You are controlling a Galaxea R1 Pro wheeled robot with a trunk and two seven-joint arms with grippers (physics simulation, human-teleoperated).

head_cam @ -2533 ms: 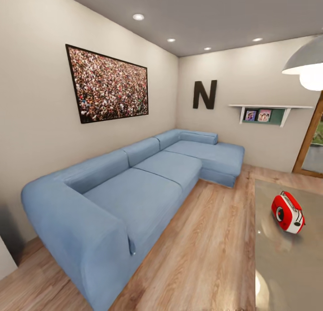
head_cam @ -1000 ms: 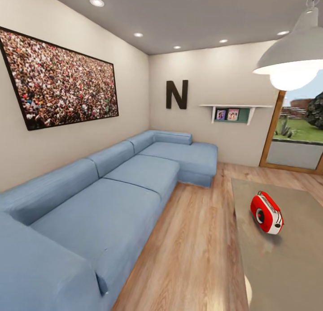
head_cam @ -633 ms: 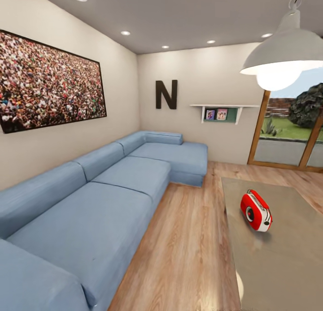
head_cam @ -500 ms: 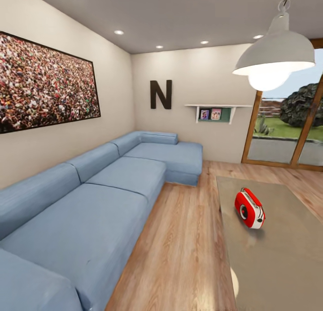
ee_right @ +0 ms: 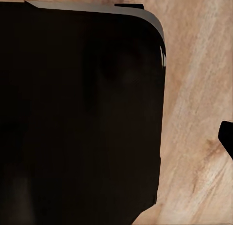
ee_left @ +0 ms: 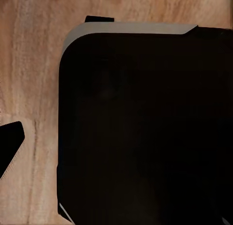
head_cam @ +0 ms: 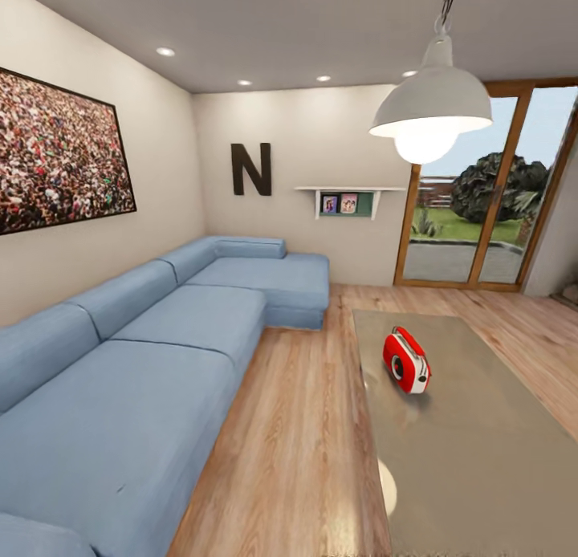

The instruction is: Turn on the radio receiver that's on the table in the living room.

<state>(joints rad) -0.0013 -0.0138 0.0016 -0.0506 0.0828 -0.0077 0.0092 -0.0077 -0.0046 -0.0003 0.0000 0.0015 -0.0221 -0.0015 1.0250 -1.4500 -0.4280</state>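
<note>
Still approaching, we see the radio (head_cam: 405, 360) lower right of centre on the table (head_cam: 482, 453), dial toward the sofa (head_cam: 160, 340) (arms look tucked for driving); gripper states: cannot tell.

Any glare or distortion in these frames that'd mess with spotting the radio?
Head view: wide-angle stretch bends the sofa; lit dome lamp leaves a bright reflection on the glossy table, clear of the sharp radio receiver. Wrist views: a dark body over wood floor.
</note>
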